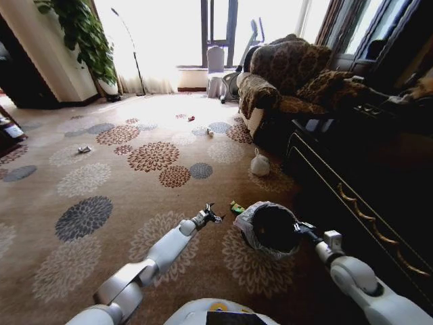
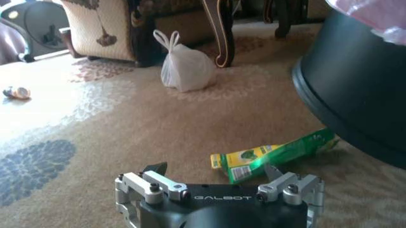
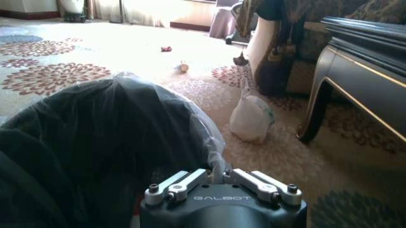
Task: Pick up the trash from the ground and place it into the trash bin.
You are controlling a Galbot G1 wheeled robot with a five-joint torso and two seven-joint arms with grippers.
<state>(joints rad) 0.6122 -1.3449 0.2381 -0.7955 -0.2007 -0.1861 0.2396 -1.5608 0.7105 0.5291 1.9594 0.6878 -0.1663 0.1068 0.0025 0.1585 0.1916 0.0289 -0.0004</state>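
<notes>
The left gripper [image 1: 211, 215] hung low over the carpet [image 1: 101, 183] with its fingers spread wide and nothing between them, facing the green and yellow wrapper that lay just ahead, apparently lined up to close on it. The wrapper rested on the floor close beside the trash bin [image 1: 269, 229], almost under the bin's dark wall, so it would need only a short lift to go in. To the right, the right gripper [image 3: 221, 176] was pinched on the bin's rim and crinkled liner, probably to steady the bin or keep it within reach of the other arm. Farther off, the white knotted bag [image 1: 260, 164] sat upright by the sofa [image 1: 284, 74], and small scraps [image 1: 84, 149] lay scattered well apart across the carpet, none yet collected.
</notes>
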